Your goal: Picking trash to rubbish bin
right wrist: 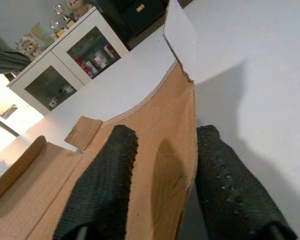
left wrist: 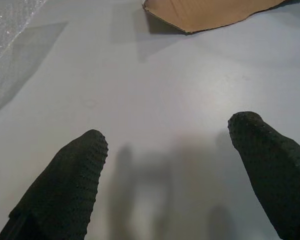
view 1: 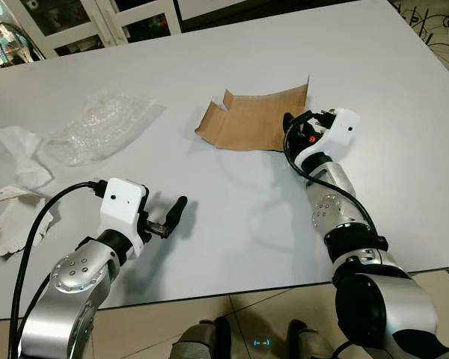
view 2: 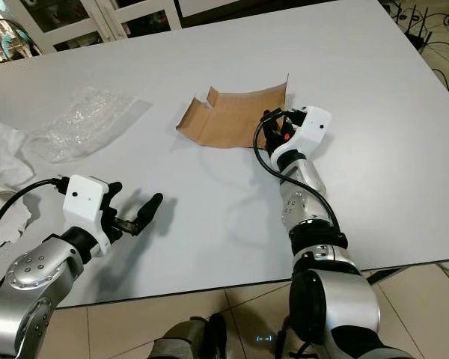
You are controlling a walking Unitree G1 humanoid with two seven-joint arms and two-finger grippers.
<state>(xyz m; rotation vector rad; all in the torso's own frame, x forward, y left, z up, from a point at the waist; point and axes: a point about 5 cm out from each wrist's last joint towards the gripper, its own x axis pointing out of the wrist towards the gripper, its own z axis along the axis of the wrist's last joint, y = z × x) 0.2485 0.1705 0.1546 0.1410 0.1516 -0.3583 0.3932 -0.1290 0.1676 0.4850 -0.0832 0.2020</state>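
A curled piece of brown cardboard (view 1: 251, 120) lies on the white table (view 1: 239, 232), past the middle. My right gripper (view 1: 294, 129) is at the cardboard's right edge. In the right wrist view its two fingers (right wrist: 107, 175) stand apart, one over the brown sheet (right wrist: 155, 115) and the other on the table side, with the raised edge between them. My left gripper (view 1: 172, 215) hovers open over bare table near the front left, with nothing between its fingers (left wrist: 65, 185). The cardboard's near edge (left wrist: 205, 12) lies well ahead of it.
Clear bubble wrap (view 1: 97, 123) lies at the left. Crumpled white paper (view 1: 22, 153) and another white scrap (view 1: 11, 224) lie by the left edge. A glass-door cabinet (view 1: 60, 22) stands behind the table. Tiled floor (view 1: 284, 307) shows below the front edge.
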